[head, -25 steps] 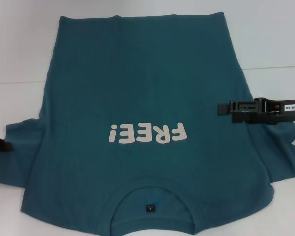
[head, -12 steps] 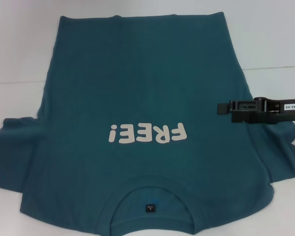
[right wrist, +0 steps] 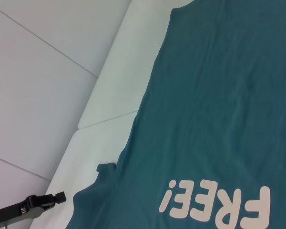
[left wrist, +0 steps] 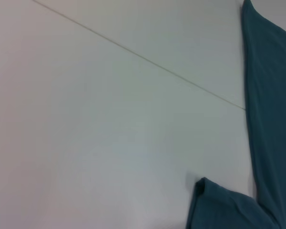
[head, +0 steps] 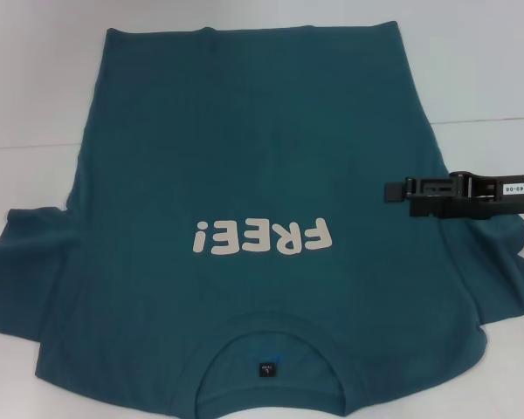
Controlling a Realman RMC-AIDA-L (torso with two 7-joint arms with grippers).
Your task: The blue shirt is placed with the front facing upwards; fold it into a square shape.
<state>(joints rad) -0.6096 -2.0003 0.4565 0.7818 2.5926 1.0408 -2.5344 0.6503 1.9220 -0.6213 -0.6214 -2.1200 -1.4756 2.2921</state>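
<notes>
The blue shirt point(head: 244, 157) lies flat and face up on the white table, with the collar point(head: 271, 345) and its dark neck label point(head: 266, 370) nearest me. The white "FREE!" print point(head: 262, 236) crosses the chest. Both sleeves are spread out, the left one point(head: 22, 262) and the right one point(head: 506, 279). My right gripper point(head: 389, 190) hovers over the shirt's right edge, above the right sleeve, pointing inward. My left gripper is out of the head view. It shows in the right wrist view point(right wrist: 61, 195), over bare table beside the left sleeve point(right wrist: 97, 174).
The white table point(head: 35, 87) has a seam line point(head: 26, 147) running across it on both sides of the shirt. The left wrist view shows bare table point(left wrist: 109, 133) with the shirt's edge point(left wrist: 271, 119) and the sleeve tip point(left wrist: 219, 205).
My left gripper has drawn back to the left, off the left sleeve and out of the head view. The left sleeve has been pulled out to the left, past the edge of the view. The right gripper has hardly moved.
</notes>
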